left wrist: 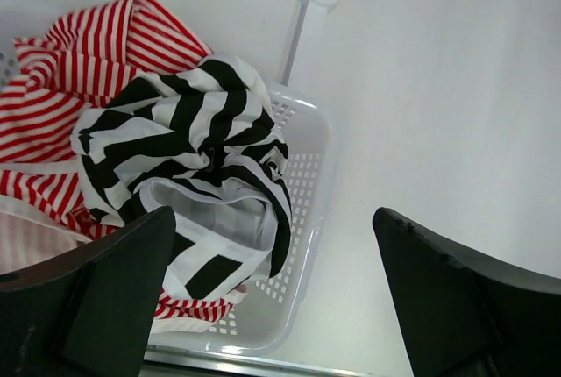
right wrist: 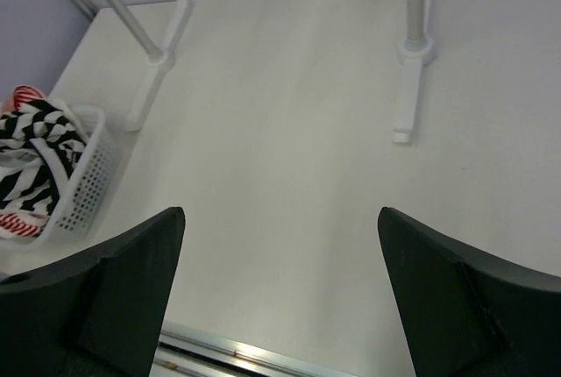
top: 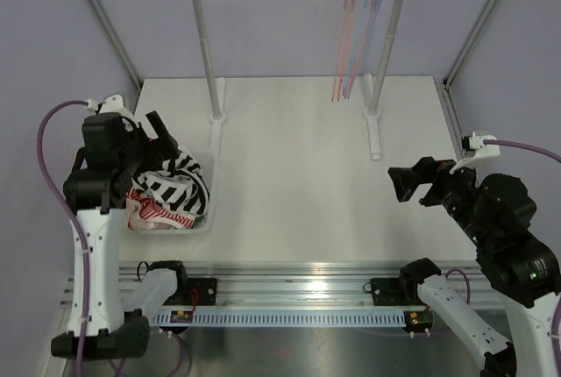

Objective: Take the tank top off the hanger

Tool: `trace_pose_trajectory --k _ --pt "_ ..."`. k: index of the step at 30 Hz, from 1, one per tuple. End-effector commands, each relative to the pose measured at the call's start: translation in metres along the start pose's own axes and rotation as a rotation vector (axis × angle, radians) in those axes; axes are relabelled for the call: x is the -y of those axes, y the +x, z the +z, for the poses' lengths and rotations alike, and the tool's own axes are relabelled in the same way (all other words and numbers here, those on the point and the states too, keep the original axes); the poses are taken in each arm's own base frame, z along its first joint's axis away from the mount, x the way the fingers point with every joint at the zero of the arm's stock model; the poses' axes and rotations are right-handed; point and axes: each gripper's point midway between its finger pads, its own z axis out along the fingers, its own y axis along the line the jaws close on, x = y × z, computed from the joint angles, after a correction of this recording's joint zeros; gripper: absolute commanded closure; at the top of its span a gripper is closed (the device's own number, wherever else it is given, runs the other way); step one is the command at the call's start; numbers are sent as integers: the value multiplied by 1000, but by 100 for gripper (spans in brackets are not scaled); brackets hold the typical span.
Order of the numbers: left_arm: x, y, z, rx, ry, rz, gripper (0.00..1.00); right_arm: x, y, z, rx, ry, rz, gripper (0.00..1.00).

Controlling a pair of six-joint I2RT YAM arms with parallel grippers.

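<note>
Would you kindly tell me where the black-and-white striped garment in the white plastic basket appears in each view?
Top external: the black-and-white striped garment sits left of centre, in the white plastic basket.
Left wrist: the garment fills centre-left, over red-and-white striped cloth.
Right wrist: the garment is at the far left edge.
Shared landmark: the rack's white left foot, beside the basket.

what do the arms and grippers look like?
Black joint housings and white link shells on left arm and right arm. Wide black wedge-shaped fingers on left gripper and right gripper. Purple left cable and right cable end in white plugs near the wrists.
</note>
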Motion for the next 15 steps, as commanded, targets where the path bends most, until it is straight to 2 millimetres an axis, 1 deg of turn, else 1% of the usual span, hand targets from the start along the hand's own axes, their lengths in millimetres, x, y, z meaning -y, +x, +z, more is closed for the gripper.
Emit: trace_pose_trajectory --k 1,2,3,4,5,6,7,8,11,12,14,15 --pt "-3 -6 -48 180 20 157 1 39 -6 -12 4 216 -62 0" --pt "-2 -8 -54 222 34 169 1 45 -6 -14 -2 246 -80 1" --pt "-4 -5 -60 237 36 176 1 56 -7 -18 -1 307 -90 0" --pt "-7 -2 -65 254 29 189 1 62 -3 -22 -24 339 -102 0" --pt "-10 1 -76 280 30 192 1 65 -5 -26 -18 363 -104 0" --pt "-16 2 -82 299 4 192 1 72 -4 -32 -25 397 -114 0" --pt "-18 7 -85 302 2 204 1 74 -4 -37 -20 409 -118 1" --pt "-21 11 -95 330 12 211 1 76 -6 -41 -13 419 -123 0" --pt "-25 22 -105 353 34 231 1 79 -6 -53 3 431 -130 0" --pt "-25 26 -114 384 56 227 1 80 -6 -56 8 434 -130 1" --pt "-28 35 -116 387 68 225 1 82 -1 -58 6 434 -138 1" --pt "-30 39 -120 403 76 220 1 83 0 -59 7 439 -138 1"
